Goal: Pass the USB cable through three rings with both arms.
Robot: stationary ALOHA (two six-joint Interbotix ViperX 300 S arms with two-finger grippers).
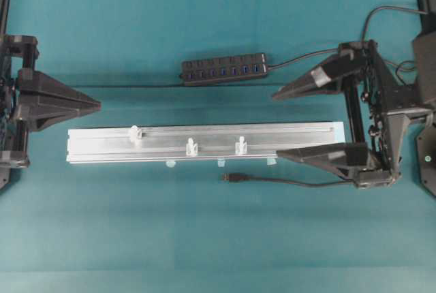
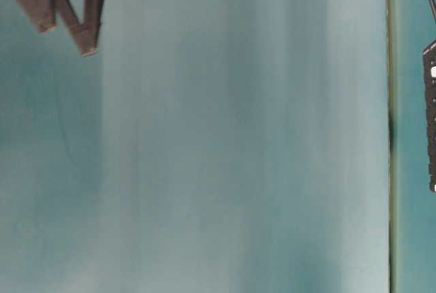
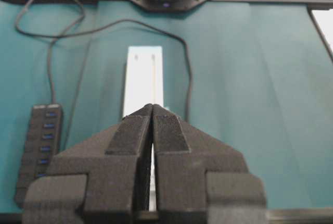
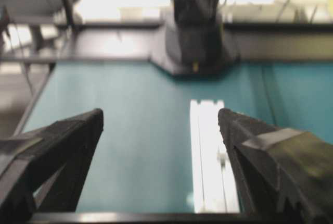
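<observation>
The USB cable (image 1: 286, 181) lies on the teal mat just in front of the silver rail (image 1: 204, 144), its plug (image 1: 231, 178) pointing left. Three rings (image 1: 134, 133) (image 1: 191, 146) (image 1: 240, 145) stand upright along the rail. My right gripper (image 1: 276, 127) is open and empty at the rail's right end, and the cord runs under its lower finger (image 1: 320, 155). My left gripper (image 1: 97, 105) is shut on nothing, just off the rail's left end. The left wrist view shows its tips (image 3: 152, 107) pressed together over the rail (image 3: 145, 73), the cable (image 3: 188, 86) alongside. In the right wrist view my right gripper (image 4: 160, 114) spans the blurred rail (image 4: 205, 151).
A black multi-port hub (image 1: 225, 69) with blue sockets lies behind the rail, its own cord running right. It also shows in the left wrist view as the hub (image 3: 39, 146) on the left. The right arm's base (image 1: 402, 109) stands at the right edge.
</observation>
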